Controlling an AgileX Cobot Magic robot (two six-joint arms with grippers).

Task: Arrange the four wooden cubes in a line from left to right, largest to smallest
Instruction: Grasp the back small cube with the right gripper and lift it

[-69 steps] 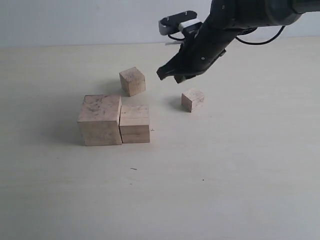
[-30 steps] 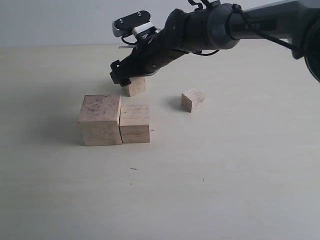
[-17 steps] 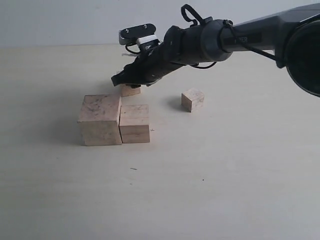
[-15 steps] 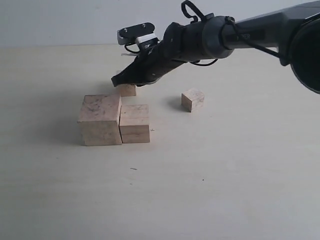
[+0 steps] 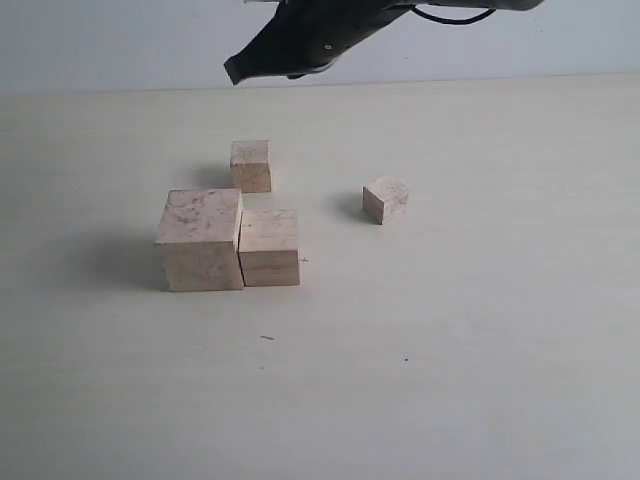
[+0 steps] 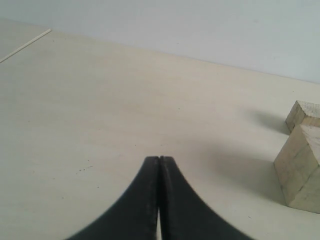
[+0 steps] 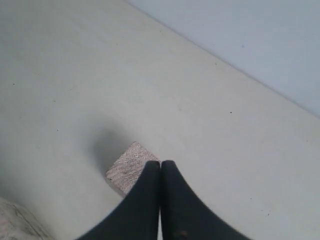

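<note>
Wood cubes: four, pale w/ brown mottling, all sitting on the table (image 5: 480,330); none held.
Right gripper (image 5: 234,72): black, up high over the back of the table. Fingers (image 7: 150,200) pressed together, nothing betw. them.
3rd cube (image 5: 250,165): down below the right fingertips, well apart from them, untouched. In the right wrist view this 3rd cube (image 7: 127,170) peeks out from behind the closed tips, partly hidden.
Biggest cube (image 5: 200,240): further toward the front than the right fingertips, and further from them than the 3rd cube.
2nd cube (image 5: 270,247): touching the biggest cube's right side, front faces approx level.
Smallest cube (image 5: 385,198): on its own, turned a bit, off to the right of the right fingertips, well apart from the other three.
Row: biggest + 2nd side by side; 3rd and smallest not in line yet.
Left gripper (image 6: 159,159): not seen in the ext. view. Wrist cam shows the tips meeting, empty, over bare table.
Beyond left fingertips: nearer block (image 6: 300,172) and farther block (image 6: 306,114), both well apart from the tips; can't tell which sizes.
</note>
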